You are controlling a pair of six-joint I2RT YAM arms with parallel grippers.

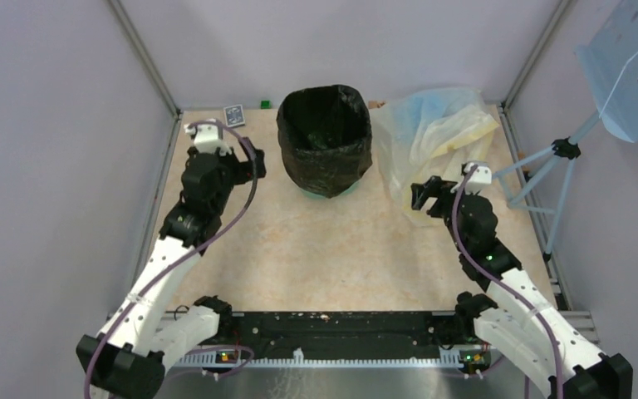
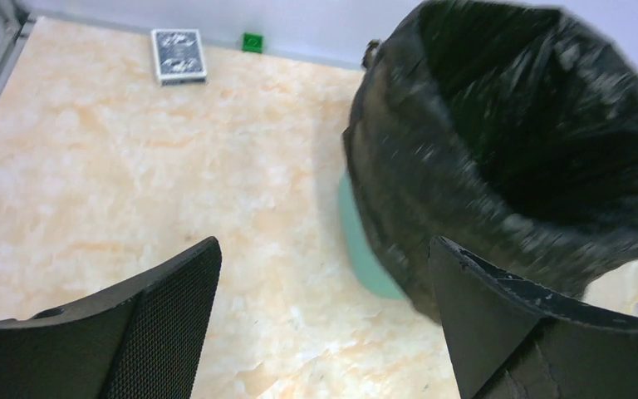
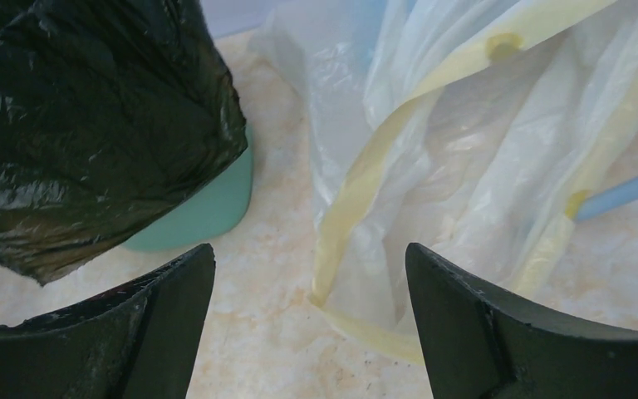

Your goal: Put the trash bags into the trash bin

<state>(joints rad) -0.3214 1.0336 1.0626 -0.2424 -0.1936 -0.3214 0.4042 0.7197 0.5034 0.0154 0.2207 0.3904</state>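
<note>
The glossy black trash bag (image 1: 326, 141) lines the mint-green trash bin (image 1: 326, 193) at the table's back middle; its mouth is open and its skirt hangs over the rim, so only the bin's base shows. The bag (image 2: 515, 150) and a strip of the bin (image 2: 364, 249) show in the left wrist view, and the bag (image 3: 91, 125) and bin (image 3: 203, 212) in the right wrist view. My left gripper (image 1: 245, 162) is open and empty to the left of the bin. My right gripper (image 1: 422, 198) is open and empty to the right of it, by the pale plastic heap.
A pale translucent yellowish-blue plastic heap (image 1: 436, 133) lies right of the bin, close to my right gripper (image 3: 309, 266). A card deck (image 1: 233, 115) and a small green block (image 1: 264, 104) lie at the back wall. A light-blue perforated panel (image 1: 631, 66) on a stand rises at the right.
</note>
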